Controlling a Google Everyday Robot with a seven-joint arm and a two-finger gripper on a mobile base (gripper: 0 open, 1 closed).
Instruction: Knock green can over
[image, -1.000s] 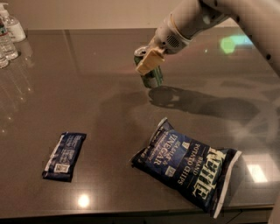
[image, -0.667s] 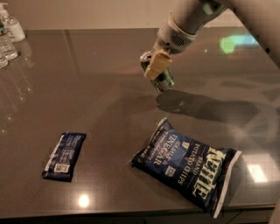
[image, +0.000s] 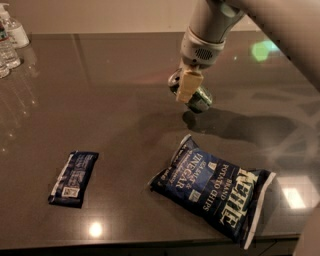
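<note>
The green can (image: 202, 98) is held above the dark table (image: 115, 100), right of centre. It leans far over, its silver top toward the upper left, and is partly hidden behind my gripper. My gripper (image: 189, 86) hangs from the grey arm coming in from the top right. It is closed on the can, in front of it from this view.
A dark blue Kettle chip bag (image: 212, 192) lies flat in front of the can. A small dark blue snack packet (image: 74, 178) lies at the front left. Clear water bottles (image: 10, 42) stand at the far left corner. The table's front edge runs along the bottom.
My gripper has moved right and a little toward the front. The can, upright before, has tilted and shifted right with it.
</note>
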